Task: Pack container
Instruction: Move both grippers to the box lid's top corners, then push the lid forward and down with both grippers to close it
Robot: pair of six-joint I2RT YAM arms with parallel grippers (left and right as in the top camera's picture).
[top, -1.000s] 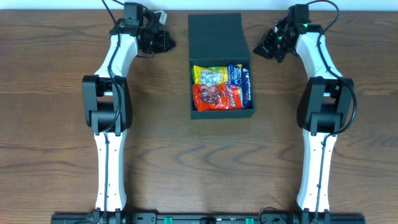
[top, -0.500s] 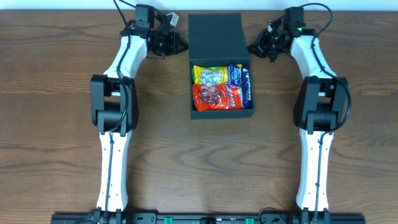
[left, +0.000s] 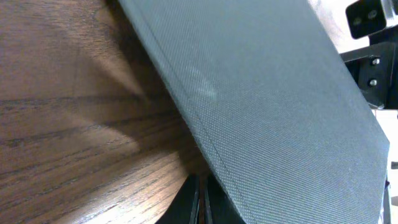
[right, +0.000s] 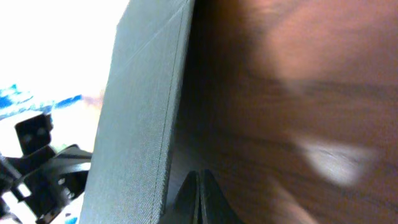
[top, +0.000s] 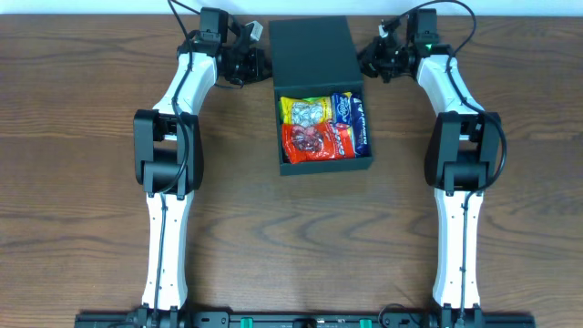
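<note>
The container (top: 291, 164) is a dark green-black box at the table's middle back. Its flap lid (top: 314, 50) lies open behind it and is tilted up a little. Inside lie a yellow packet (top: 307, 110), a red packet (top: 310, 143) and a blue packet (top: 345, 109). My left gripper (top: 260, 64) is shut, its tip against the lid's left edge. In the left wrist view the closed fingers (left: 202, 199) sit under the lid (left: 267, 93). My right gripper (top: 368, 62) is shut at the lid's right edge. In the right wrist view its fingers (right: 200, 193) sit beside the lid (right: 140, 112).
The wooden table (top: 82, 182) stretches out on both sides of the box. Both arms reach to the back edge, near the white wall strip (top: 91, 5). The arm bases stand at the front edge.
Both grippers have moved inward to the lid's two side edges. The lid's far edge has risen slightly off the table.
</note>
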